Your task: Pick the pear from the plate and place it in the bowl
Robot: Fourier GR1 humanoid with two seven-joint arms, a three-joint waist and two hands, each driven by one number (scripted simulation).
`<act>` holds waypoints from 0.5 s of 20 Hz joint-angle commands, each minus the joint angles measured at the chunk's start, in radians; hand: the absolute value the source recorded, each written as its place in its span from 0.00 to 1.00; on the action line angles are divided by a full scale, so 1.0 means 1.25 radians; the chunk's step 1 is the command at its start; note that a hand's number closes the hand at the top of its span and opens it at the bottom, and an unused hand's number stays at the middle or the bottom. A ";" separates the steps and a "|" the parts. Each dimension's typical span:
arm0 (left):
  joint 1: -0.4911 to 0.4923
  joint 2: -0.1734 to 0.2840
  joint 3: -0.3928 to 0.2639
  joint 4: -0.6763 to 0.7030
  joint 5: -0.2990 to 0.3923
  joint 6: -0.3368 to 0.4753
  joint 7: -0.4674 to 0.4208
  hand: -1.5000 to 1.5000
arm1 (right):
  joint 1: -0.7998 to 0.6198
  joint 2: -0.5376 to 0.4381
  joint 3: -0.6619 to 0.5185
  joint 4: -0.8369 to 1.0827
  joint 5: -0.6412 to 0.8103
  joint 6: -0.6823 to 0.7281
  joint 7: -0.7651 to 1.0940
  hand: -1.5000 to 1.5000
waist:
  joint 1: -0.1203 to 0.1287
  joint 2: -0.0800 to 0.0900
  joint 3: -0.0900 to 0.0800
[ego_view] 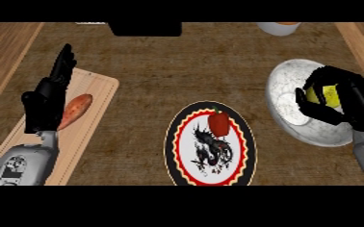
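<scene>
My right hand hovers over the white marbled bowl at the right, its fingers and thumb curled round a yellow-green pear that shows only partly between them. The round plate, red and yellow rimmed with a black dragon drawing, lies at the centre front and carries a red bell pepper. My left hand rests open at the left, fingers up, over the cutting board.
A wooden cutting board at the left holds an orange sweet potato. A black object sits at the back centre, and a white cup at the back right. Wooden edges border the counter on both sides.
</scene>
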 commanded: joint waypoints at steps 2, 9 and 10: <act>-0.007 0.006 0.030 0.042 0.016 -0.037 -0.042 0.50 | -0.137 0.041 -0.033 0.242 0.065 -0.023 -0.067 1.00 | 0.005 0.000 0.000; -0.034 -0.026 -0.014 -0.015 -0.028 -0.005 0.035 0.50 | -0.313 0.092 -0.068 0.585 0.018 0.084 -0.126 0.00 | 0.033 0.008 0.002; -0.047 -0.030 -0.007 0.010 -0.026 -0.008 0.028 0.50 | -0.297 0.124 -0.054 0.575 0.013 0.100 -0.151 0.00 | 0.015 0.004 0.001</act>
